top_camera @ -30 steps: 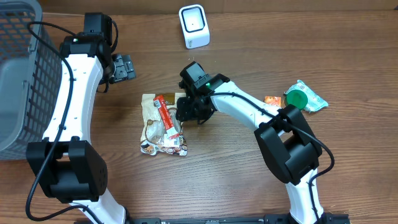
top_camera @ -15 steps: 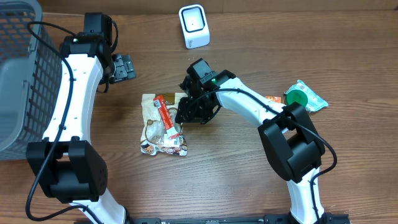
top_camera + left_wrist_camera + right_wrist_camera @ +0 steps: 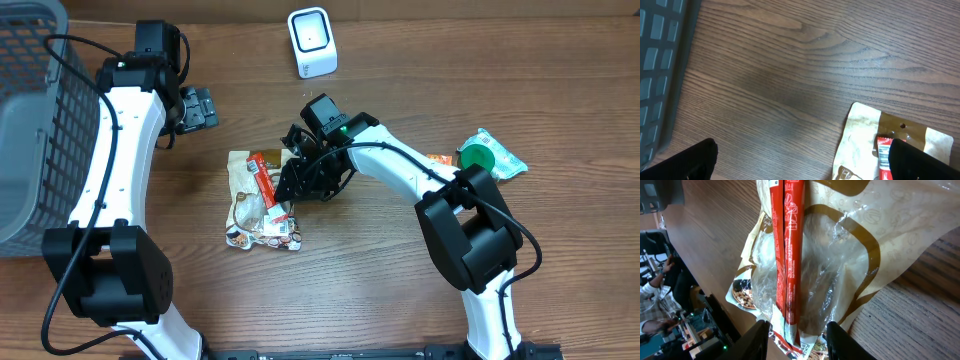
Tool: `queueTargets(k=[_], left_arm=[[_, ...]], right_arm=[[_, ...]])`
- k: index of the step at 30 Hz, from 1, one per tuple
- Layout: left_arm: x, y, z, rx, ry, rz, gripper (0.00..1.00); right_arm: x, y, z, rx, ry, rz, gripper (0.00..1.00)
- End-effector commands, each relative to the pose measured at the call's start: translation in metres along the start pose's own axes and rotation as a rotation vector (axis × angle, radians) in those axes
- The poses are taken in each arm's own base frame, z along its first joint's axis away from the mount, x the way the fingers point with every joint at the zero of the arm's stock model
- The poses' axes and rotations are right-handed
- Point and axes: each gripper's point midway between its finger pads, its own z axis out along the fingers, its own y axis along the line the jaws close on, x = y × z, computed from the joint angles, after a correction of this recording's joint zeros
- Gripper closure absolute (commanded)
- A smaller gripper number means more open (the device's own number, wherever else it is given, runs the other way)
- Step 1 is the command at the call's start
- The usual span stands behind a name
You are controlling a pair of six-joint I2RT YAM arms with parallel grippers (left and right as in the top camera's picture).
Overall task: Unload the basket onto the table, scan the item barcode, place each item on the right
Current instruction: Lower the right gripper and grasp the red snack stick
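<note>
On the worktop (image 3: 380, 290), right hand (image 3: 799, 340) half closed astride red stick packet (image 3: 790, 255) atop nut pouch (image 3: 850, 265), grip unclear; left hand (image 3: 805, 162) spread wide, empty.

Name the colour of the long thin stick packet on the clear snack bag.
Red stick packet with white print; clearest in right wrist view.

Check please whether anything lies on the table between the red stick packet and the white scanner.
Nothing visible does. In the overhead view the table between the red stick packet and the white scanner is bare; the left gripper sits off to the left of that path.
</note>
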Motion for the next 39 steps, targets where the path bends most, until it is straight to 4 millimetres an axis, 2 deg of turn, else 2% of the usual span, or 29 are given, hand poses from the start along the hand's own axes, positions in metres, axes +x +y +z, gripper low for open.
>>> queueTargets(k=[1, 6, 18, 33, 39], left_arm=[[-0.005, -0.001, -0.011, 0.003, -0.032, 0.022, 0.01], [-0.005, -0.001, -0.011, 0.002, -0.032, 0.022, 0.0], [-0.005, -0.001, -0.011, 0.002, -0.032, 0.022, 0.0], [-0.005, -0.001, -0.011, 0.002, -0.032, 0.022, 0.0], [-0.005, -0.001, -0.011, 0.002, -0.032, 0.022, 0.0]], right_arm=[[-0.005, 0.015, -0.004, 0.001, -0.024, -0.056, 0.61], [-0.003, 0.01, 0.005, 0.084, -0.033, -0.077, 0.6], [0.007, 0.003, 0.016, 0.105, -0.007, -0.075, 0.6], [0.008, 0.003, 0.017, 0.104, -0.007, -0.076, 0.61], [0.008, 0.003, 0.017, 0.105, -0.006, -0.076, 0.65]])
